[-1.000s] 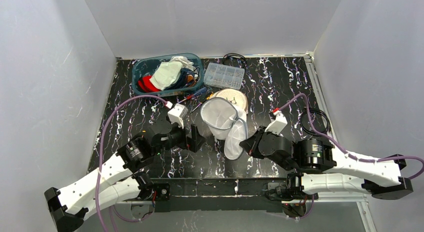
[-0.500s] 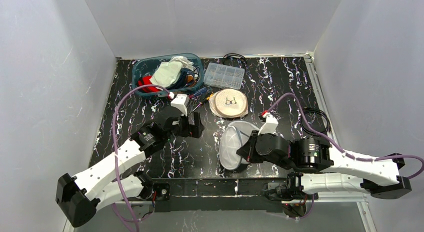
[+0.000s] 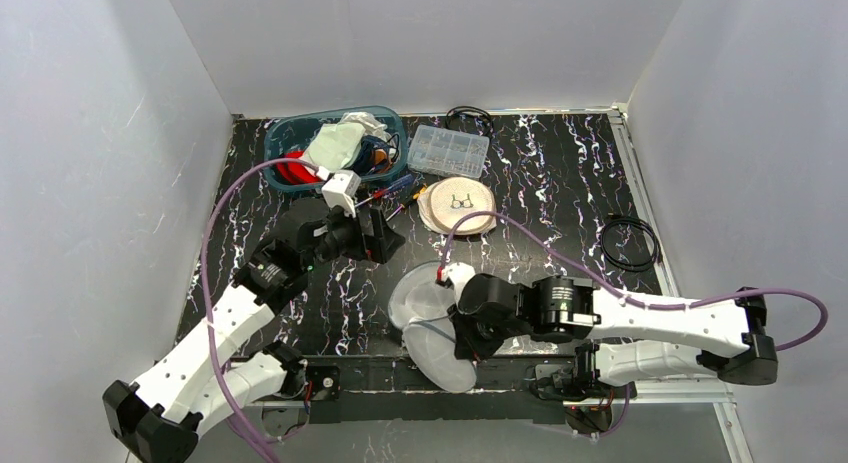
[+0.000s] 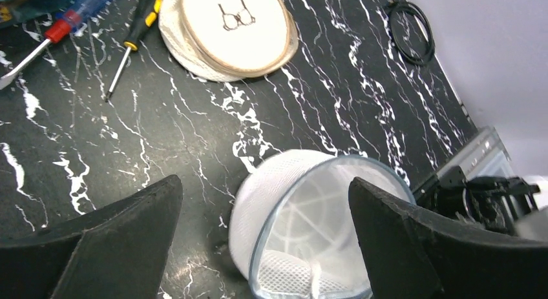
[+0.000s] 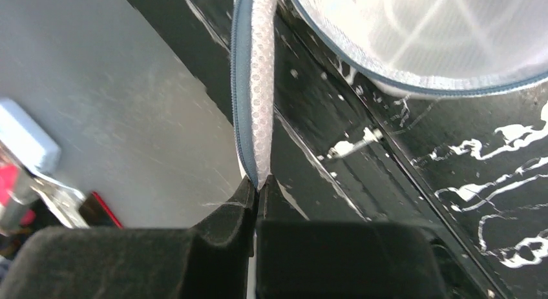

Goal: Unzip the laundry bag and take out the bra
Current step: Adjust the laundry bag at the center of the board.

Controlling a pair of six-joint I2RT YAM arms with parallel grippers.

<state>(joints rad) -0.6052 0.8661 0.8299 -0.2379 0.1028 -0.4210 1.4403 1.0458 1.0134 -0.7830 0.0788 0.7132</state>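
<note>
Two claws: left gripper [image 4: 264, 185] spread wide and empty; right gripper [image 5: 258, 185] pinched on the laundry bag [image 3: 430, 321] at its zip edge.
Just changed: bag dragged from mid-table to the near edge, mouth gaping.
Bra [image 3: 459, 205]: none seen outside the bag.
Meaning: removal not yet shown.

the only sign is a small black bra drawing [image 4: 235, 16], a plain outline printed on the top face of the round cream disc [image 4: 240, 46] that lies flat on the bench [image 4: 161, 118]. no letters, brands or numbers can be read there, nor on the mesh laundry bag [image 4: 284, 208].
</note>
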